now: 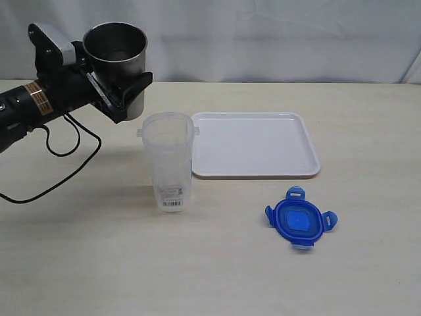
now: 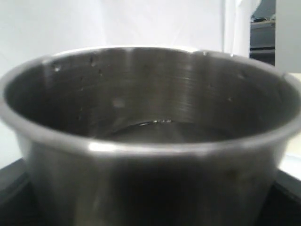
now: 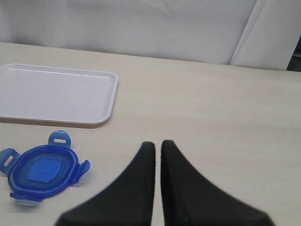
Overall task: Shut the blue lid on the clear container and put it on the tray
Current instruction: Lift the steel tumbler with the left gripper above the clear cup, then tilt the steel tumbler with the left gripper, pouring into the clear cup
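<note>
Lid (image 1: pixel 301 224) sat lower right in exterior view, nearer my right gripper (image 3: pixel 157 147), pressed together, empty; left gripper (image 1: pixel 123 92) busy clamping tumbler (image 1: pixel 118 56).

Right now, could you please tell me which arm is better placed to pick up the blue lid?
The right, I think. The right pincer is shut and empty, with the blue lid lying on the table nearby; the left pincer is occupied, clamped around the metal tumbler.

Pale wood-grain table (image 1: pixel 99 263): clear container (image 1: pixel 168 161) upright left of centre, uncovered; white tray (image 1: pixel 256 176) just beside, centre; blue lid (image 1: pixel 301 222) flat nearer front edge, apart.
</note>
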`<state>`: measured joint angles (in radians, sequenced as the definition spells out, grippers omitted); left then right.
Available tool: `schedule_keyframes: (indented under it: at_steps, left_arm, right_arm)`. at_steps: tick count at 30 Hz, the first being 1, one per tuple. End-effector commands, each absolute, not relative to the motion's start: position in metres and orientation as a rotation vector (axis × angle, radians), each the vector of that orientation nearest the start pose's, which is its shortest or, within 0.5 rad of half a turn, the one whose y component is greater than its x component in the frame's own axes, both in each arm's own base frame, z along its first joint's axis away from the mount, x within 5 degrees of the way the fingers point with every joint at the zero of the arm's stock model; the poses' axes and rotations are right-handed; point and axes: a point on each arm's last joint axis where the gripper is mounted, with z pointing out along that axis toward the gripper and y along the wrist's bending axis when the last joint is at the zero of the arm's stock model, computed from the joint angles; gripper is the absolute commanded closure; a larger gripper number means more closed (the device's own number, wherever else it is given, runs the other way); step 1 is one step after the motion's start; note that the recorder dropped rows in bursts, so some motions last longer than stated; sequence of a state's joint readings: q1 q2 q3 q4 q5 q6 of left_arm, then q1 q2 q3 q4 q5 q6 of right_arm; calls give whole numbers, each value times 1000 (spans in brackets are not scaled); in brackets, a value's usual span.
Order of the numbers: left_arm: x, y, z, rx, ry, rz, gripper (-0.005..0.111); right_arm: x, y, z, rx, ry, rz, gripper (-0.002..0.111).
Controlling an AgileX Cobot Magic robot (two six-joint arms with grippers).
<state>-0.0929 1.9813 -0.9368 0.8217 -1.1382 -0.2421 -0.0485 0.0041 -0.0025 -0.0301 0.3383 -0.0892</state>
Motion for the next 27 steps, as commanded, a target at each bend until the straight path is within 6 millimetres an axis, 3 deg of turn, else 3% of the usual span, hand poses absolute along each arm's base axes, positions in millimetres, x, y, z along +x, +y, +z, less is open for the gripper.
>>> schedule_keyframes:
  at_steps: [1,27]
  left_arm:
    - [367,-99,192,820,1236,-465,107]
    - [363,-109,190,1061,1043,-218,107]
  right_arm:
    - [53,-4,183,-49,1823,-131,104]
    - [53,-4,183,-49,1823,-131,104]
